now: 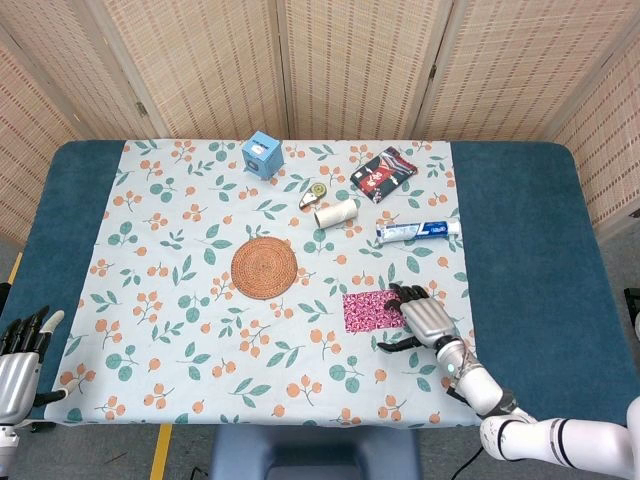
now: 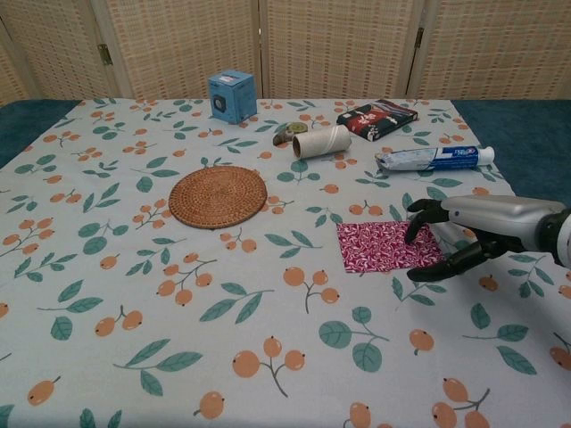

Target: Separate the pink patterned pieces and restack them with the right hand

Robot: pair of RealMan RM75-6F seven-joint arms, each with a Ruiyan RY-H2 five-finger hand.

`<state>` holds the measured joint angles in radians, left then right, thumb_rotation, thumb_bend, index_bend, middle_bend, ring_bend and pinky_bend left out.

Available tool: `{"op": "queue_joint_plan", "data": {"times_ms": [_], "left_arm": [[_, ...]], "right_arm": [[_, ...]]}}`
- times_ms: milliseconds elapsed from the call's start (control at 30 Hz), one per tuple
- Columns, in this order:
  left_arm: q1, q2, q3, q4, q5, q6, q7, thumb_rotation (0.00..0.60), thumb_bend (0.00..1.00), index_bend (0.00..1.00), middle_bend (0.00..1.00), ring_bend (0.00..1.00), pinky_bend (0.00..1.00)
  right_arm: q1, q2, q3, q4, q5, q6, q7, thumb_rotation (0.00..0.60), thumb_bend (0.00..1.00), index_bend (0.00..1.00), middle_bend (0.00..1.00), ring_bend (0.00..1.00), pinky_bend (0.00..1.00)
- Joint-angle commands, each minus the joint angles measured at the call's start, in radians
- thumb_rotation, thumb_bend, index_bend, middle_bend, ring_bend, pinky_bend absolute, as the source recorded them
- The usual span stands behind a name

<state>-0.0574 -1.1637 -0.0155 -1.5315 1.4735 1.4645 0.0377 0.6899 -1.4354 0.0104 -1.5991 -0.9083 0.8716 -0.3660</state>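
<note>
The pink patterned pieces [image 1: 372, 311] [image 2: 385, 246] lie flat on the flowery tablecloth [image 1: 180, 330] [image 2: 134, 294], spread out into one wide strip. Seen from the head camera, they sit at about 4 o'clock from the round woven straw mat [image 1: 265, 267] [image 2: 218, 196], near it but not touching.

The right hand [image 1: 424, 317] [image 2: 455, 236] is at the 3 o'clock end of the pink strip. Its dark fingertips [image 2: 416, 225] curl down onto that end of the strip, and the thumb reaches under along the near edge. I cannot tell if it really pinches the pink stuff or just rests on it.

The left hand [image 1: 20, 355] is far away at the 8 o'clock corner of the table, off the cloth. Its fingers point up and are spread apart, and it holds nothing.

At 12 o'clock from the pink pieces lie a white paper roll [image 1: 336, 212] [image 2: 322, 141] and a white and blue tube [image 1: 418, 230] [image 2: 434, 159]. A small blue box [image 1: 262, 154] [image 2: 232, 94] stands at 11 o'clock.
</note>
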Motion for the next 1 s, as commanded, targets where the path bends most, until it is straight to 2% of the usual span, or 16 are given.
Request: {"op": "queue_joint_plan", "data": {"times_ms": [33, 267, 433, 1000], "left_arm": [[0.0, 0.0, -0.001, 0.0, 0.0, 0.0, 0.0, 0.6, 0.17, 0.1, 0.0, 0.08, 0.0], [0.001, 0.0, -0.001, -0.004, 0.0, 0.003, 0.004, 0.6, 0.17, 0.1, 0.0, 0.08, 0.0], [-0.001, 0.001, -0.002, -0.01, 0.004, 0.004, 0.009, 0.6, 0.17, 0.1, 0.0, 0.08, 0.0], [0.007, 0.007, 0.002, -0.013, -0.002, 0.006, 0.009, 0.6, 0.17, 0.1, 0.0, 0.08, 0.0]], "right_arm": [[-0.013, 0.017, -0.01, 0.002, 0.001, 0.005, 0.005, 0.236, 0.21, 0.24, 0.0, 0.0, 0.0], [-0.044, 0.066, -0.013, -0.032, -0.064, 0.049, 0.028, 0.236, 0.21, 0.24, 0.0, 0.0, 0.0], [-0.043, 0.075, 0.009, -0.052, -0.088, 0.044, 0.056, 0.237, 0.21, 0.24, 0.0, 0.0, 0.0], [0.062, -0.055, 0.082, 0.076, 0.03, -0.039, -0.024, 0.234, 0.21, 0.24, 0.0, 0.0, 0.0]]}}
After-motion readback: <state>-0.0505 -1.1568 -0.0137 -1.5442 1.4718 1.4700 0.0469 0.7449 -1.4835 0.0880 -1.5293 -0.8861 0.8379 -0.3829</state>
